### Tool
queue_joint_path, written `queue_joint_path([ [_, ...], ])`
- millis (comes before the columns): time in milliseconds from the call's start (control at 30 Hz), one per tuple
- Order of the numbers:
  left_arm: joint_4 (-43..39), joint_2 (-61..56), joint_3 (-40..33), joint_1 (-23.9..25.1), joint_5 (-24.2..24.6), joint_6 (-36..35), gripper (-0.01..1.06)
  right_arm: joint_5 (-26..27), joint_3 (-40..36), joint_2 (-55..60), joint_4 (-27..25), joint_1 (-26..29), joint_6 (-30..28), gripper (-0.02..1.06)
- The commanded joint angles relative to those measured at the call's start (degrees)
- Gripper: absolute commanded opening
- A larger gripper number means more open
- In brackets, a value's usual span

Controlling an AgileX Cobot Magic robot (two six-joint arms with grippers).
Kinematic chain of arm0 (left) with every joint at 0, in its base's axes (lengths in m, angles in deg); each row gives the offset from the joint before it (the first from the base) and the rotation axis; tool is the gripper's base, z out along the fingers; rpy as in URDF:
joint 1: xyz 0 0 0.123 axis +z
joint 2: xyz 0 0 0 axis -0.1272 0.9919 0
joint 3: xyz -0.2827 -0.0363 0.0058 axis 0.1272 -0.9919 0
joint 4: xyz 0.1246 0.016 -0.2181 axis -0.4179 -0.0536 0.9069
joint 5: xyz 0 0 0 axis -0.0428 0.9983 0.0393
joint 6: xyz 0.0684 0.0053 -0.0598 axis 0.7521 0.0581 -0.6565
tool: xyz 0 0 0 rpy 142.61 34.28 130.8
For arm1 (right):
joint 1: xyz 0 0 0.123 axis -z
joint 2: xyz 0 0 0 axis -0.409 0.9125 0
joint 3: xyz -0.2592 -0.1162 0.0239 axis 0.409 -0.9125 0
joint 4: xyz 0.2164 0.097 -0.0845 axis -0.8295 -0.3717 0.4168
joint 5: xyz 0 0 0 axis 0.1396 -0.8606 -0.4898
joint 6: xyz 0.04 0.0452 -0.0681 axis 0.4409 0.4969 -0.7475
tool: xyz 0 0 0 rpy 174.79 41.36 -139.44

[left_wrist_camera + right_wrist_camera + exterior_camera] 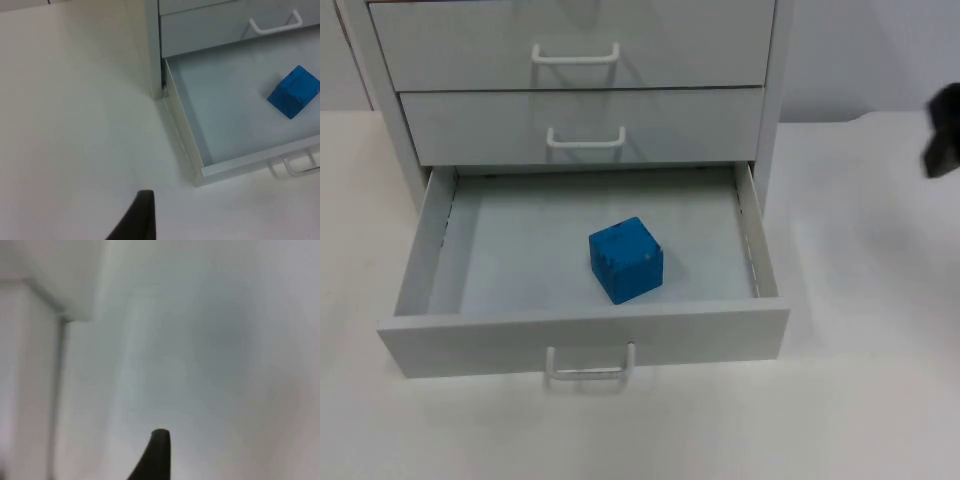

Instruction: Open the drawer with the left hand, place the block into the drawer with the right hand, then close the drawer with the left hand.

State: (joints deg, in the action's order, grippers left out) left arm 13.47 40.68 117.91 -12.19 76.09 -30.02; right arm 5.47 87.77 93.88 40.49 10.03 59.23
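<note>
We're seeing a matt blue block (626, 260), kinda foamy-looking, sitting in a smooth pale-grey drawer (585, 338) with glossy white handles, on a matt white bench (860, 400).

A white counter (880, 330) spread in front of and to both sides of the cabinet (770, 90), which stood at its back. The cabinet was pale grey. Above its lowest level sat two closed drawers, one over the other: an upper closed drawer (450, 45) and a middle closed drawer (470, 125). Each carried a white bar handle at its centre, the upper handle (575, 55) directly above the middle handle (585, 138). Behind the cabinet, to the right, rose a grey partition wall (860, 50). In the left wrist view the cabinet's front corner post (152, 45) met the counter.
</note>
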Motion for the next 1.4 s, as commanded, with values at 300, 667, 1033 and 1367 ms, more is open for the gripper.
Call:
queue_joint_path([
  [300,0.2,-0.3,0.1,0.3,0.2,-0.2,1.05,-5.6,-5.5,-8.1,-13.8,15.6,-19.6,0.81],
  [667,0.7,-0.3,0.1,0.3,0.2,0.7,1.05,-14.4,-5.9,-18.8,-15.3,16.9,-26.1,0.81],
  [1033,7.8,-0.3,0.1,0.3,0.2,7.6,1.05,-21.8,-7.3,-32.3,-15.5,16.9,-27.9,0.81],
  [1367,7.8,-0.3,0.1,0.3,1.3,7.6,1.05,-18.7,-11.8,-40.5,-15.5,16.9,-27.9,0.81],
])
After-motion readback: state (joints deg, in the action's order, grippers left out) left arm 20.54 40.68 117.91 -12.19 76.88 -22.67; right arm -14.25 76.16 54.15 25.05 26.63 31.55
